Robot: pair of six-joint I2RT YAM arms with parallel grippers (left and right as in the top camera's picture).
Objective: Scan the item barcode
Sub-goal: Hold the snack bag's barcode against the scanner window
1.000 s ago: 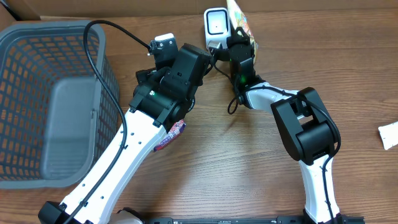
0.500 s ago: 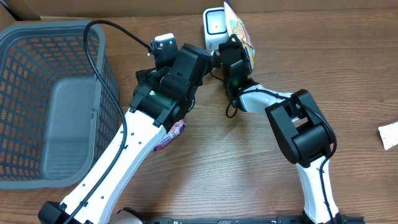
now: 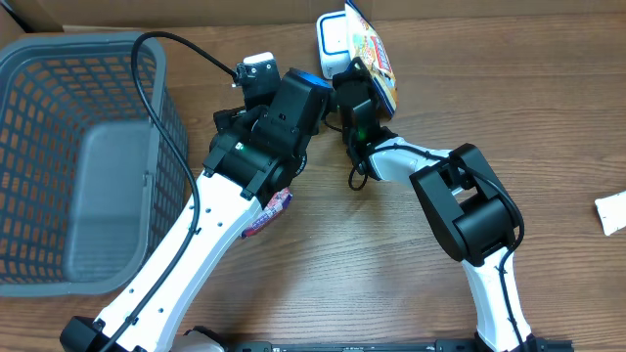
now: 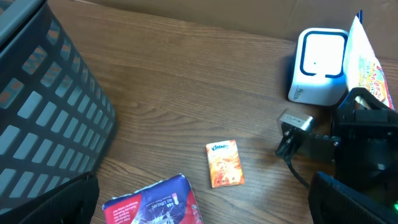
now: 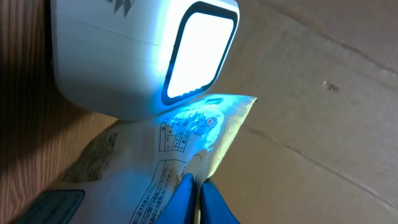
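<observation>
1. The right gripper [image 5: 198, 194] is clenched on the upper edge of a snack packet [image 5: 180, 134]. Its wrist view shows only two blue-tinted fingertips pressed together at the bottom of the frame; the rest is cut off.
2. The snack packet stands just in front of the scanner [image 5: 124, 56], its top corner washed in blue light from the scanner's glowing window. Whether the two touch cannot be told, and the small print on the packet is too blurred to read.
3. From overhead the same snack packet [image 3: 374, 54] shows its colourful printed side, tilted beside the scanner [image 3: 331, 34] at the far edge of the table [image 3: 391, 274]. There the right gripper [image 3: 357, 80] is a dark block with its fingertips hidden.
4. The left gripper [image 4: 202, 186] is spread wide and holds nothing. Its fingers [image 4: 56, 202] appear only as dark blurred shapes in the bottom corners of its wrist view, and overhead the arm's own body hides it.
5. Between those fingers lie a small orange tissue pack [image 4: 224, 163] and a red-and-blue packet [image 4: 155, 202], the latter cut off by the frame. Overhead, the tissue pack is hidden under the left arm, and only one end of the red-and-blue packet [image 3: 272, 208] sticks out.
6. Overhead shows most of the grey basket [image 3: 59, 59] on the left with a black cable [image 3: 186, 47] looping past its corner. The left wrist view catches only one wall of the basket [image 4: 37, 93].
7. A white thing [image 3: 611, 210] is cut off at the right edge and cannot be identified.
</observation>
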